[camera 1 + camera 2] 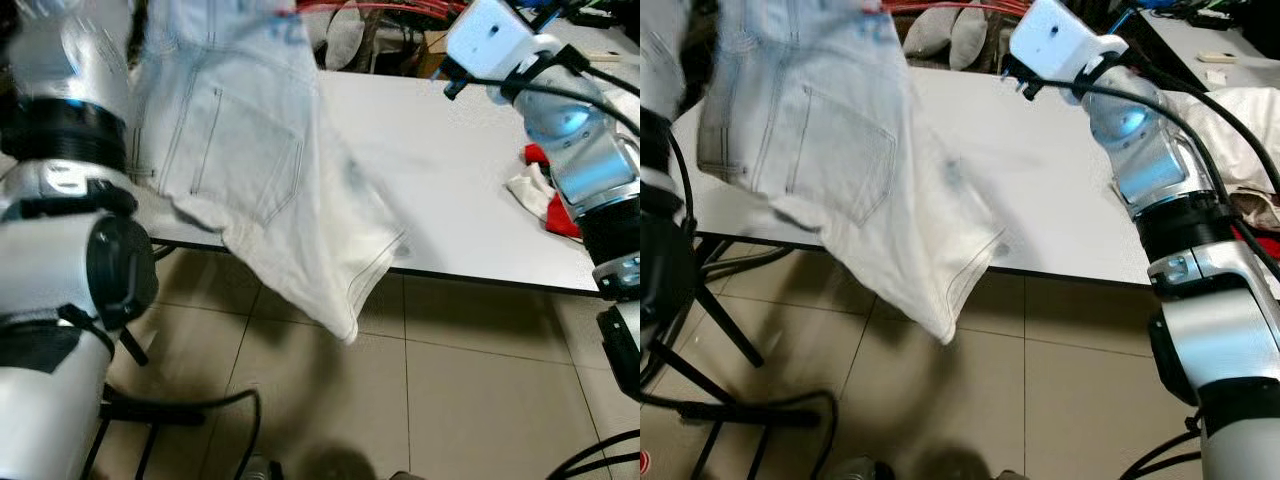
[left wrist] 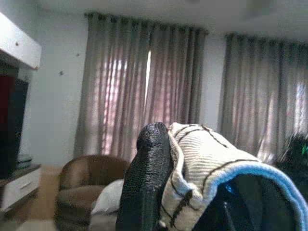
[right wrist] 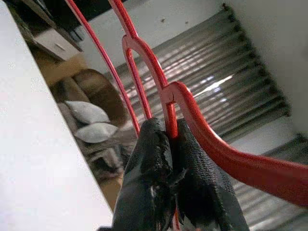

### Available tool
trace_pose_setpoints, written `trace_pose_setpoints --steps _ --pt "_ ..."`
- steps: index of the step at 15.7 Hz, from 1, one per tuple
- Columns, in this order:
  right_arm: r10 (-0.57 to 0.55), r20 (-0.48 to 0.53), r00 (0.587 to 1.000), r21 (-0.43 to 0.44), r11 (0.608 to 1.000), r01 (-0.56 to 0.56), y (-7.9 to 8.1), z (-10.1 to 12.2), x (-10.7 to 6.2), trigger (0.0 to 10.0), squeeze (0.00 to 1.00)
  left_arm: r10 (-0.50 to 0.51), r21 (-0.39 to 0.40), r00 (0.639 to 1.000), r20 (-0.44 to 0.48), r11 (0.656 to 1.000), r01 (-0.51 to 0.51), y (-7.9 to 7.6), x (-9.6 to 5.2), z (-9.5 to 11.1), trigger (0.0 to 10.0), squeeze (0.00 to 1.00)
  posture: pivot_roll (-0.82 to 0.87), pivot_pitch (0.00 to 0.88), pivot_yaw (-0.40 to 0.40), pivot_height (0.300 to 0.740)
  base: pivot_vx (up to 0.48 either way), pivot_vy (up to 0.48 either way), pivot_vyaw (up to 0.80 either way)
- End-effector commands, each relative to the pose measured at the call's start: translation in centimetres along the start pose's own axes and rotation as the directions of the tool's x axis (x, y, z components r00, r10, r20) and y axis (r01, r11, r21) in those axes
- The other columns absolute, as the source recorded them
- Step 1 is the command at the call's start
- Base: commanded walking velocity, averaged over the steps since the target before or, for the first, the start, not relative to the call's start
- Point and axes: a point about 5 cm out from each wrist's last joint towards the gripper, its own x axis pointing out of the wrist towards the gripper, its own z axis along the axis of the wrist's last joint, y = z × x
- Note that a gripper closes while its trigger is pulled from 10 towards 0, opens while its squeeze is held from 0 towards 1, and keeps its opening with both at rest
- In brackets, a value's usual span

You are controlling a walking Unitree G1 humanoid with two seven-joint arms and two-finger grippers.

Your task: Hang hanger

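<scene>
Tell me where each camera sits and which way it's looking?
Left eye view: head, looking down at the white table and pale jeans; both arms show.
Right eye view: head, same scene.
Left wrist view: left wrist, facing curtains; left gripper pinches the jeans.
Right wrist view: right wrist; right gripper clamps the red hanger.
Wrist views share the brown armchair.

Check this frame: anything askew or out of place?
Yes. The pale jeans held up by the left gripper hang bunched and crooked, one leg trailing past the white table edge. The red hanger, pinched in the right gripper, isn't in them yet.
</scene>
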Motion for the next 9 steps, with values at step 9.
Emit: trace_pose_setpoints --steps 9 --pt "0.361 0.144 0.921 0.407 0.827 -0.387 6.6 -2.0 -7.3 10.0 0.0 -0.078 0.018 0.936 -0.345 0.996 0.09 -4.3 -4.6 -12.4 10.0 0.0 -0.07 0.0 0.027 0.74 0.176 0.0 0.0"
